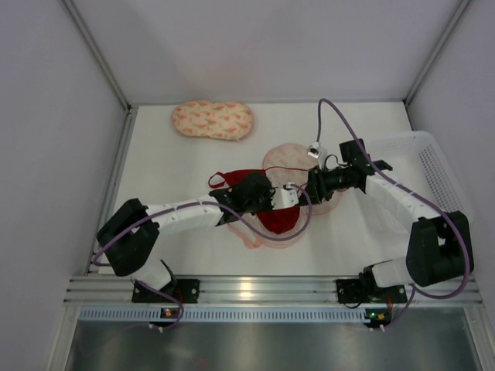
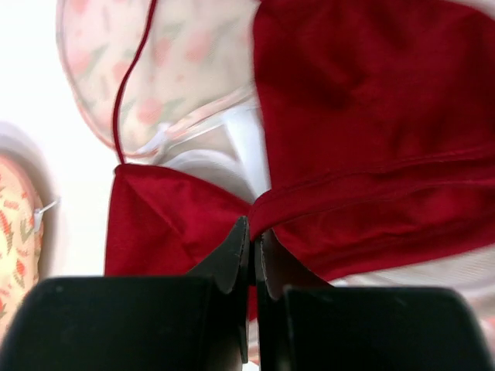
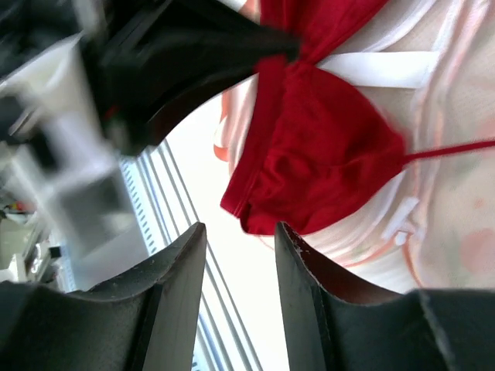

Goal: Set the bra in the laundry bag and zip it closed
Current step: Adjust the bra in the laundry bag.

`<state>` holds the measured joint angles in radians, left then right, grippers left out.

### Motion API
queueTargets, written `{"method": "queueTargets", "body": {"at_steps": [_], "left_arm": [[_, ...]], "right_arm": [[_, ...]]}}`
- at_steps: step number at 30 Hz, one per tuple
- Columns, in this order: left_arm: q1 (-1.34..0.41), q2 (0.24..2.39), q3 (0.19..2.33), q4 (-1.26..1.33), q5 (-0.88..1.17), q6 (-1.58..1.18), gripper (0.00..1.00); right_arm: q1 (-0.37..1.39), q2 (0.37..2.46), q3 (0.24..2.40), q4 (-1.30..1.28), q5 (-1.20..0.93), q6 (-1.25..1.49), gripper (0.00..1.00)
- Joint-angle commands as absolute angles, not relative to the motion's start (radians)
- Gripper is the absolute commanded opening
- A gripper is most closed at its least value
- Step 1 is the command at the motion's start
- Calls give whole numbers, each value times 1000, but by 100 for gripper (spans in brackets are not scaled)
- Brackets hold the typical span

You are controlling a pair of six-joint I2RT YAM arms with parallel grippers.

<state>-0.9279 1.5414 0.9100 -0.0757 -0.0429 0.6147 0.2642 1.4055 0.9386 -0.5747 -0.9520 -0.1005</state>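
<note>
**Left gripper** (image 2: 251, 232): jaws together, clamped on the bra (image 2: 371, 116) at the narrow bridge between its two cups.

**Right gripper** (image 3: 240, 247): jaws apart with nothing between them, standing near one cup.

**Location:** the bra lies over the opened laundry bag (image 1: 288, 161) at mid worktop (image 1: 170, 170). One cup is over the pale inner lining and a thin strap trails across it. The whole garment does not sit inside the rim. A second, closed pouch (image 1: 213, 120) lies well apart at the far side.

**Handling, as judged:**
- The bra is light, soft and limp (it will fold and drape wherever unsupported), so loose straps could snag the zip.
- The bridge is a sound hold, and the cup edges would serve for tucking.
- The bag looks padded yet pliable and is best taken at its rim beside the zip pull, which shows as a small white tab.
</note>
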Motion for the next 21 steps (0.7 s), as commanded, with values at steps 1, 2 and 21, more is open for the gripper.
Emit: {"method": "queueTargets", "body": {"at_steps": [1, 2, 21], "left_arm": [[-856, 1581, 965, 34, -20, 679, 0], [-848, 1594, 960, 38, -9, 686, 0], [-827, 1664, 957, 103, -32, 690, 5]], "right_arm": [[252, 1338, 890, -444, -1035, -7, 41], [250, 1341, 873, -421, -1049, 39, 41], [391, 1698, 845, -284, -945, 120, 25]]}}
